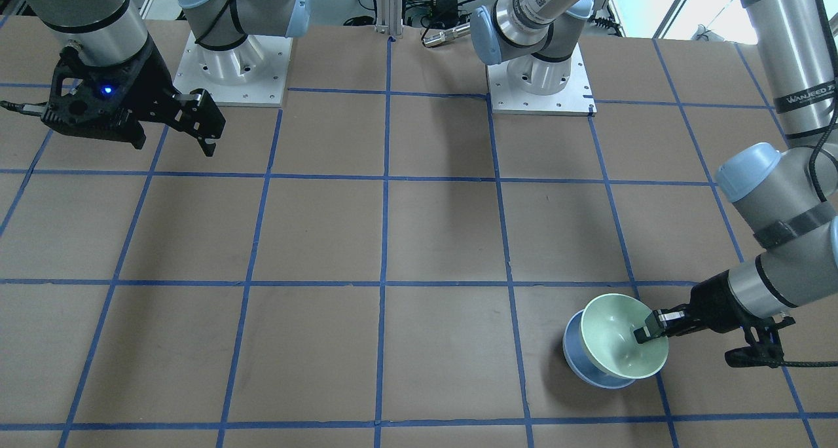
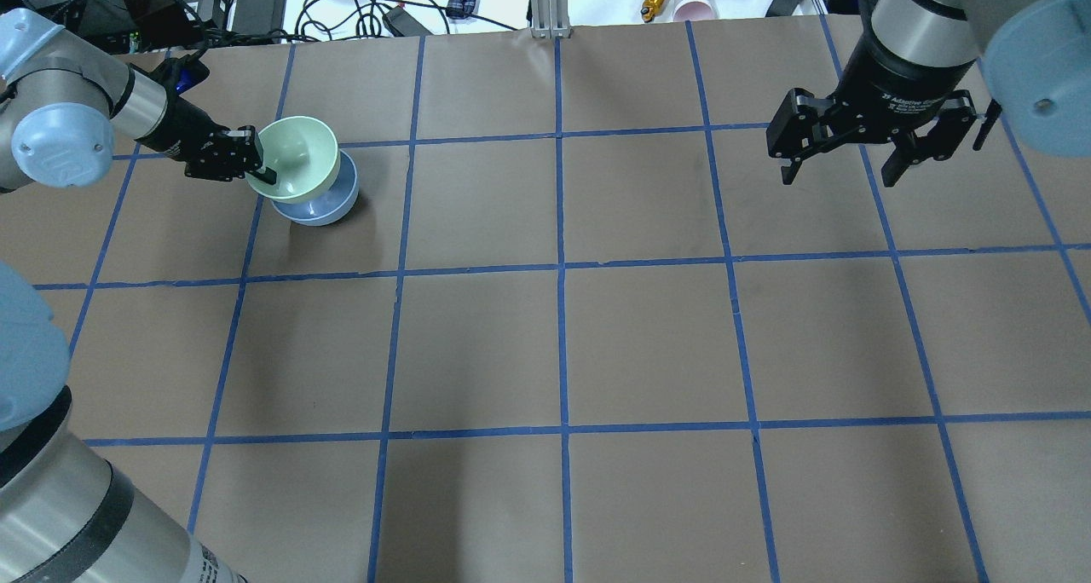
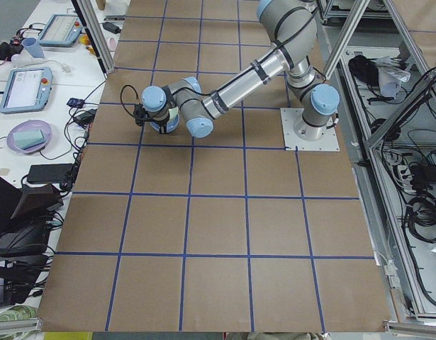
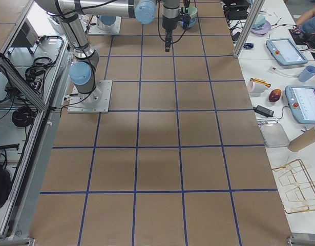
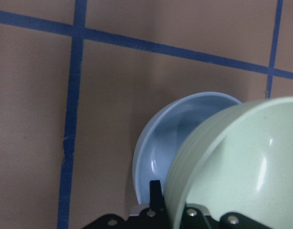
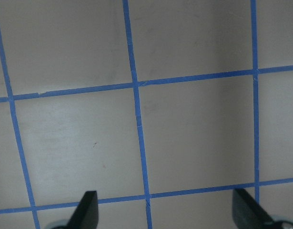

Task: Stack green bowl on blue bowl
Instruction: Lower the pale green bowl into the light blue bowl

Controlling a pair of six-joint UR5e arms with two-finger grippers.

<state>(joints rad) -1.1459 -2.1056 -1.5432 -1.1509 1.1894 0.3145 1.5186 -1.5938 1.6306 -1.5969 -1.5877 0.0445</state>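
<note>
Now: left gripper pinches green bowl by the rim, bowl tilted, blue bowl just below. Right gripper spread wide, empty. Left arm label reads "WANJEED".

Bright even light, soft shadows on the table, wrist views slightly blurred.

green bowl tilted over blue bowl
</note>
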